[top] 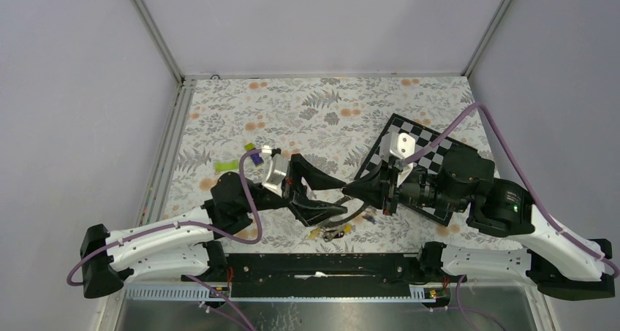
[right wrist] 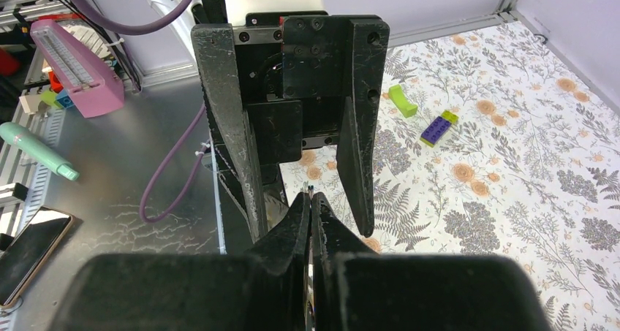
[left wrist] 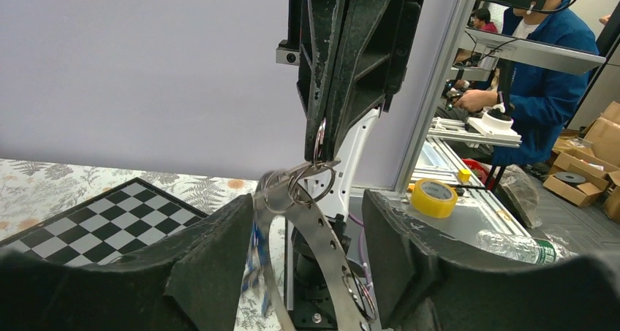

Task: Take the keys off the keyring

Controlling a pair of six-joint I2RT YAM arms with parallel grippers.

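**Operator:** My right gripper (right wrist: 310,203) is pinched tight on a small ring (left wrist: 319,137). My left gripper (left wrist: 305,199) stands apart, one finger on each side of the keyring (left wrist: 311,236).

**Listener:** Where is that?

**Operator:** It hangs in the air just left of the chessboard (top: 439,145), with a blue key (left wrist: 255,252) dangling beside it. More keys (top: 334,233) hang below it, also left of the board.

**Listener:** How will it handle?

**Operator:** Stiff, light, slick metal, I'd judge. I'd grip the flat band across its faces, away from the dangling key.
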